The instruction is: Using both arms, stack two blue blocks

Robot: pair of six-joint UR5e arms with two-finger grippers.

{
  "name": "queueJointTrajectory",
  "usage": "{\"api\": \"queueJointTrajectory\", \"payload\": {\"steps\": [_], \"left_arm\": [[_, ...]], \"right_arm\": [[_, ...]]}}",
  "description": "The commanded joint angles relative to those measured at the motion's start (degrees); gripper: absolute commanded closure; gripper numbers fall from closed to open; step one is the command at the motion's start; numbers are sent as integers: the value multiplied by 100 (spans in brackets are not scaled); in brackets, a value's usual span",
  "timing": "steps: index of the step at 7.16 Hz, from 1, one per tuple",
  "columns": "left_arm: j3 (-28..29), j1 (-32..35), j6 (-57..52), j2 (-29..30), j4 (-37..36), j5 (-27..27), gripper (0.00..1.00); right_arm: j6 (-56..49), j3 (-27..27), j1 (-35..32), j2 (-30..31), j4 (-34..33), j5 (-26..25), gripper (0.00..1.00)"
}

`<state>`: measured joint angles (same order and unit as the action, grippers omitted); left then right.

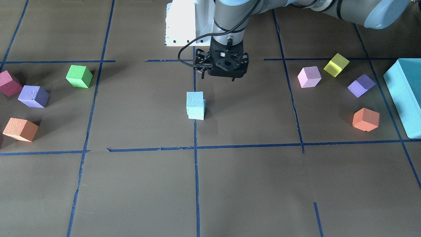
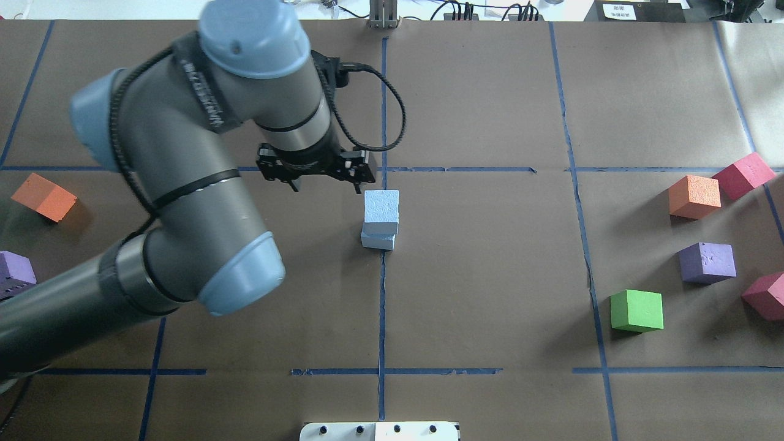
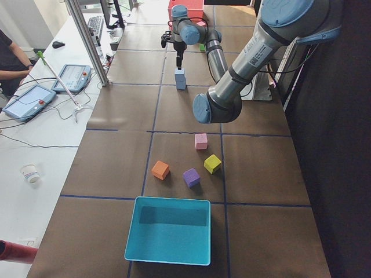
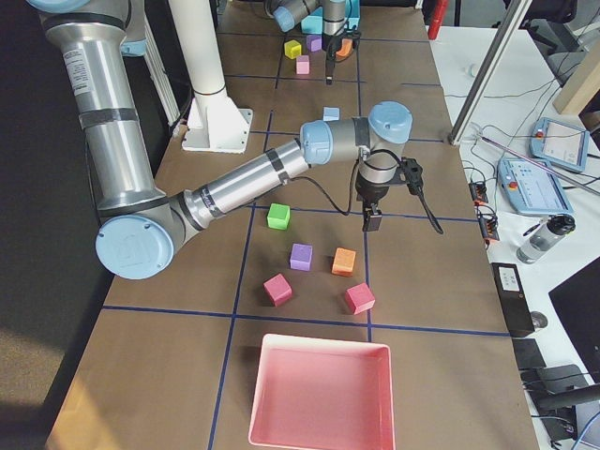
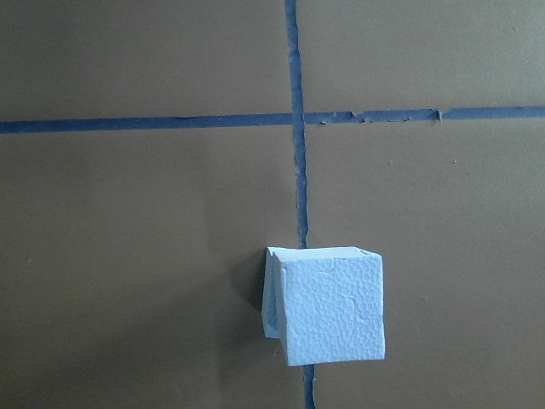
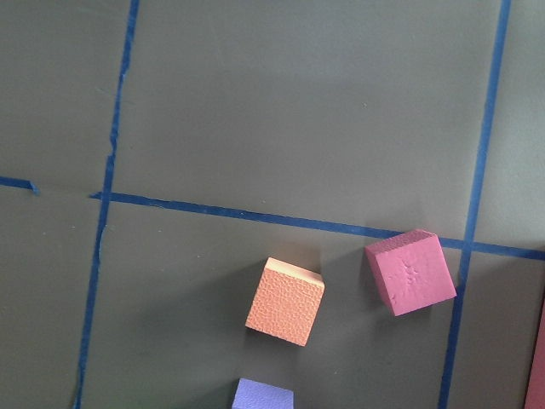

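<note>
The two blue blocks stand stacked at the table's centre on a tape line. The upper one point(image 1: 194, 98) point(image 2: 381, 207) sits slightly offset on the lower one point(image 1: 196, 114) point(image 2: 378, 240). My left gripper point(image 1: 217, 78) point(image 2: 326, 187) is open and empty, raised above the table just off the stack on the robot's side. The left wrist view shows the stack point(image 5: 334, 307) from above with no fingers in frame. My right gripper point(image 4: 372, 220) shows only in the exterior right view, hanging over the table near the coloured cubes; I cannot tell whether it is open or shut.
Green point(image 2: 637, 310), purple point(image 2: 707, 262), orange point(image 2: 694, 196) and red point(image 2: 743, 174) cubes lie on the robot's right side. Orange point(image 2: 44, 196) and purple point(image 2: 13, 272) cubes and a teal box point(image 1: 406, 95) lie on its left. A pink tray point(image 4: 322, 394) sits at the right end.
</note>
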<state>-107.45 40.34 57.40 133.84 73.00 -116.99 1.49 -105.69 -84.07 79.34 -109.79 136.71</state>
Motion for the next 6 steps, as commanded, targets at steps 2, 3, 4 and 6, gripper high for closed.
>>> {"api": "queueJointTrajectory", "payload": {"steps": [2,3,4,6], "left_arm": [[-610,1525,-2068,-1472,-41,-814,0],[-610,1956,-2606,-1954,-23,-956,0],[-584,2543,-3420,-2446,-23,-1062,0],[-26,3817,-5168,-3265,29,-1738,0]], "right_arm": [[-70,1248,-355,1054,2479,532,0],[-70,1279,-373,1153,2698,489,0],[-79,1288,-391,1154,2743,358,0],[-87,1209,-391,1146,2761,58,0]]}}
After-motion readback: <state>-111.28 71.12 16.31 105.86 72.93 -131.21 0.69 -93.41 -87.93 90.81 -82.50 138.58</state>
